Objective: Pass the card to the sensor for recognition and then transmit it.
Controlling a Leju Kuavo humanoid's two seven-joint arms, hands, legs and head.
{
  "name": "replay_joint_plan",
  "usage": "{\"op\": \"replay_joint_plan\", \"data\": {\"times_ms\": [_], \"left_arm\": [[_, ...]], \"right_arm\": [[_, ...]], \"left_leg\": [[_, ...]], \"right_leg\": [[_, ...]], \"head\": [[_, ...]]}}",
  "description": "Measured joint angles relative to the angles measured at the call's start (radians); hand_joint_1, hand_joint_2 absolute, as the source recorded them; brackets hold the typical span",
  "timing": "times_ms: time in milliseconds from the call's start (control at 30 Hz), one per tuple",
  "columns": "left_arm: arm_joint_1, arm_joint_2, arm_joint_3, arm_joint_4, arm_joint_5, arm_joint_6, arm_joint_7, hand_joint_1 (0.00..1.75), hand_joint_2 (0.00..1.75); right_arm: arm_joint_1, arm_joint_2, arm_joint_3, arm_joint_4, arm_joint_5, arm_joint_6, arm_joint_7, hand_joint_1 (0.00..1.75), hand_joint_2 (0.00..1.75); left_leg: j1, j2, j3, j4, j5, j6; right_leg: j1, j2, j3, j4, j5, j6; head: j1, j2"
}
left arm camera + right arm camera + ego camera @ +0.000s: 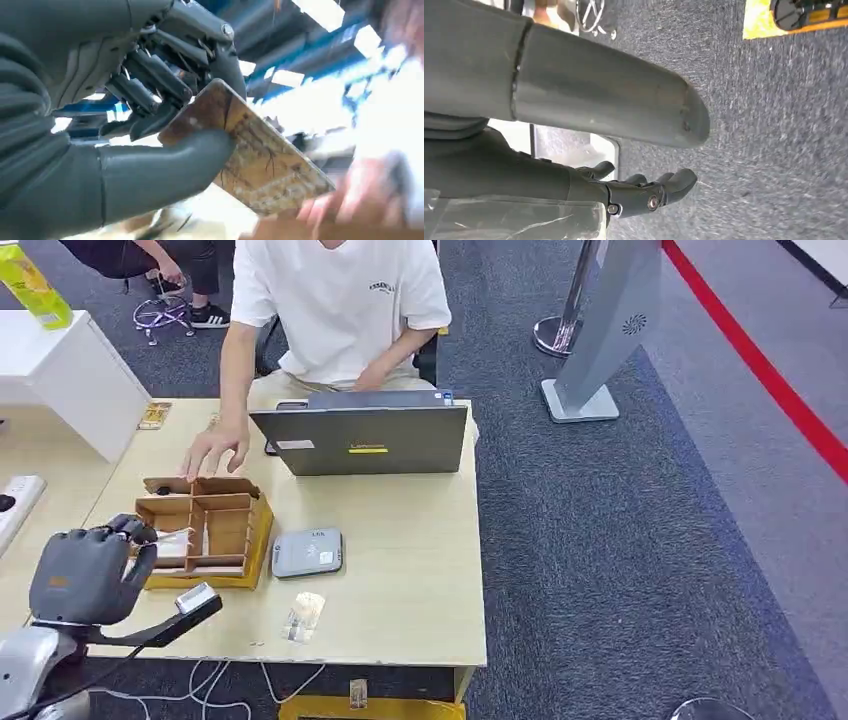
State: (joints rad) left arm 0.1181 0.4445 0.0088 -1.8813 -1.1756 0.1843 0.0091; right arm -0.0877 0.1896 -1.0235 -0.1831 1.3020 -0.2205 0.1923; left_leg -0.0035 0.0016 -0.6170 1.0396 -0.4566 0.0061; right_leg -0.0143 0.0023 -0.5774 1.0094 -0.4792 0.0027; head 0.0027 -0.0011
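The left hand (150, 125) is pinching the card (250, 155), fingers (150, 90) clamped on it, at nine o'clock of the sensor (307, 552); the right hand (644, 192) is hanging, fingers apart.

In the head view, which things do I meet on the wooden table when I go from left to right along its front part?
Left hand holding a card → cardboard organizer box → grey card sensor → small clear plastic bag, which lies a bit nearer the front edge, below the sensor's middle.
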Motion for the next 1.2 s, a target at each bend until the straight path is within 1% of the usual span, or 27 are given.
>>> {"op": "replay_joint_plan", "data": {"times_ms": [67, 100, 133, 167, 200, 233, 267, 300, 367, 400, 433, 500, 567, 600, 700, 800, 933, 967, 1100, 1200], "left_arm": [[-0.008, 0.033, 0.000, -0.098, 0.084, 0.001, -0.010, 1.75, 1.75], [-0.025, 0.054, 0.000, -0.137, 0.137, -0.011, -0.010, 1.75, 1.75], [-0.052, 0.073, 0.003, -0.163, 0.191, -0.035, -0.009, 1.75, 1.75], [-0.103, 0.097, 0.006, -0.174, 0.250, -0.081, -0.005, 1.75, 1.75], [-0.176, 0.114, 0.006, -0.171, 0.290, -0.141, 0.009, 1.75, 1.75], [-0.272, 0.124, 0.002, -0.146, 0.294, -0.200, 0.027, 1.75, 1.75], [-0.400, 0.128, -0.012, -0.090, 0.274, -0.240, 0.048, 1.75, 1.75], [-0.520, 0.127, -0.033, -0.012, 0.227, -0.246, 0.072, 1.75, 1.75], [-0.762, 0.110, -0.105, 0.239, 0.080, -0.186, 0.102, 1.75, 1.75], [-0.852, 0.096, -0.146, 0.370, 0.016, -0.116, 0.105, 1.75, 1.75], [-0.922, 0.083, -0.168, 0.485, -0.028, -0.048, 0.103, 1.75, 1.75], [-1.029, 0.056, -0.221, 0.687, -0.085, 0.046, 0.109, 1.75, 1.75], [-1.084, 0.031, -0.251, 0.826, -0.111, 0.112, 0.118, 1.75, 1.75], [-1.104, 0.019, -0.260, 0.893, -0.117, 0.133, 0.118, 1.75, 1.75], [-1.159, -0.018, -0.282, 1.070, -0.145, 0.166, 0.134, 1.75, 1.75], [-1.196, -0.034, -0.283, 1.185, -0.147, 0.184, 0.135, 1.75, 1.75], [-1.222, -0.044, -0.283, 1.272, -0.144, 0.193, 0.129, 1.75, 1.75], [-1.223, -0.046, -0.282, 1.283, -0.142, 0.194, 0.129, 0.00, 1.75], [-1.223, -0.050, -0.283, 1.326, -0.125, 0.196, 0.116, 0.00, 1.75], [-1.218, -0.049, -0.282, 1.341, -0.116, 0.228, 0.100, 0.00, 1.75]], "right_arm": [[0.000, 0.000, -0.006, 0.000, 0.000, -0.002, 0.003, 0.00, 0.00], [0.000, 0.001, -0.006, 0.000, 0.001, -0.002, 0.003, 0.00, 0.00], [0.000, 0.002, -0.006, 0.000, 0.004, -0.001, 0.003, 0.00, 0.00], [0.000, 0.002, -0.006, 0.000, 0.009, 0.004, -0.003, 0.00, 0.00], [0.000, 0.002, -0.006, 0.000, 0.022, 0.015, -0.008, 0.00, 0.00], [-0.001, 0.001, -0.005, 0.000, 0.038, 0.028, -0.012, 0.00, 0.00], [-0.002, 0.000, -0.001, 0.000, 0.050, 0.037, -0.015, 0.00, 0.00], [-0.006, -0.001, 0.002, 0.000, 0.063, 0.045, -0.021, 0.00, 0.00], [-0.016, -0.002, 0.016, 0.000, 0.088, 0.059, -0.037, 0.00, 0.00], [-0.019, -0.002, 0.023, 0.000, 0.099, 0.061, -0.038, 0.00, 0.00], [-0.020, -0.002, 0.028, 0.000, 0.103, 0.061, -0.038, 0.00, 0.00], [-0.020, -0.002, 0.037, 0.000, 0.117, 0.063, -0.038, 0.00, 0.00], [-0.018, -0.002, 0.046, 0.000, 0.124, 0.063, -0.038, 0.00, 0.00], [-0.017, -0.002, 0.047, 0.000, 0.130, 0.063, -0.038, 0.00, 0.00], [-0.015, -0.002, 0.058, 0.000, 0.137, 0.063, -0.041, 0.00, 0.00], [-0.015, -0.002, 0.066, 0.000, 0.143, 0.064, -0.048, 0.00, 0.00], [-0.014, -0.002, 0.070, 0.000, 0.146, 0.063, -0.048, 0.00, 0.00], [-0.014, -0.002, 0.071, 0.001, 0.146, 0.063, -0.047, 0.00, 0.00], [-0.014, -0.002, 0.071, 0.001, 0.143, 0.064, -0.047, 0.00, 0.00], [-0.013, -0.002, 0.071, 0.001, 0.143, 0.064, -0.047, 0.00, 0.00]], "left_leg": [[0.000, 0.000, 0.000, 0.000, 0.000, 0.000], [0.000, -0.001, 0.000, 0.000, 0.000, 0.000], [0.001, -0.002, 0.000, 0.000, 0.000, 0.000], [0.001, -0.004, 0.000, 0.000, 0.001, -0.001], [0.002, -0.007, -0.001, 0.000, 0.003, -0.002], [0.003, -0.011, -0.002, 0.001, 0.006, -0.002], [0.004, -0.017, -0.004, 0.001, 0.009, -0.003], [0.004, -0.019, -0.005, 0.000, 0.011, -0.003], [0.004, -0.019, -0.006, 0.000, 0.014, -0.005], [0.004, -0.016, -0.006, 0.000, 0.015, -0.006], [0.004, -0.012, -0.006, 0.000, 0.017, -0.005], [0.004, -0.006, -0.007, 0.000, 0.017, -0.005], [0.003, -0.001, -0.007, 0.000, 0.017, -0.004], [0.003, 0.000, -0.008, 0.000, 0.017, -0.004], [0.004, 0.001, -0.009, 0.000, 0.016, -0.003], [0.003, 0.001, -0.010, 0.000, 0.016, -0.003], [0.003, 0.001, -0.011, 0.000, 0.016, -0.004], [0.003, 0.001, -0.011, 0.000, 0.016, -0.004], [0.003, 0.001, -0.011, 0.000, 0.016, -0.004], [0.003, 0.000, -0.012, 0.000, 0.016, -0.004]], "right_leg": [[0.000, -0.001, 0.000, 0.000, 0.000, 0.000], [0.000, -0.001, -0.002, 0.000, 0.000, 0.000], [0.001, -0.002, -0.002, 0.000, 0.000, -0.001], [0.001, -0.004, -0.002, 0.000, -0.001, -0.001], [0.001, -0.007, -0.005, 0.000, -0.001, -0.001], [0.002, -0.011, -0.005, 0.000, 0.000, -0.001], [0.002, -0.016, -0.006, 0.000, 0.001, -0.002], [0.002, -0.018, -0.006, 0.000, 0.003, -0.002], [0.002, -0.019, -0.007, 0.001, 0.008, -0.004], [0.002, -0.016, -0.006, 0.002, 0.010, -0.006], [0.002, -0.012, -0.008, 0.002, 0.012, -0.006], [0.002, -0.006, -0.009, 0.002, 0.015, -0.005], [0.001, -0.001, -0.010, 0.003, 0.015, -0.005], [0.001, 0.001, -0.010, 0.002, 0.015, -0.005], [0.001, 0.001, -0.012, 0.002, 0.015, -0.005], [0.001, 0.001, -0.013, 0.002, 0.015, -0.005], [0.002, 0.001, -0.014, 0.002, 0.015, -0.005], [0.002, 0.001, -0.014, 0.002, 0.015, -0.005], [0.002, 0.001, -0.014, 0.002, 0.015, -0.005], [0.002, 0.001, -0.014, 0.002, 0.015, -0.005]], "head": [[0.000, 0.000], [0.000, 0.000], [0.000, 0.000], [0.000, 0.000], [0.000, 0.000], [0.000, 0.000], [0.000, 0.000], [0.000, 0.000], [0.000, 0.000], [-0.001, 0.000], [-0.001, 0.000], [-0.001, 0.000], [-0.002, 0.000], [-0.002, 0.000], [-0.002, 0.000], [-0.002, 0.000], [-0.001, 0.000], [-0.001, 0.000], [-0.001, 0.000], [-0.001, 0.000]]}}
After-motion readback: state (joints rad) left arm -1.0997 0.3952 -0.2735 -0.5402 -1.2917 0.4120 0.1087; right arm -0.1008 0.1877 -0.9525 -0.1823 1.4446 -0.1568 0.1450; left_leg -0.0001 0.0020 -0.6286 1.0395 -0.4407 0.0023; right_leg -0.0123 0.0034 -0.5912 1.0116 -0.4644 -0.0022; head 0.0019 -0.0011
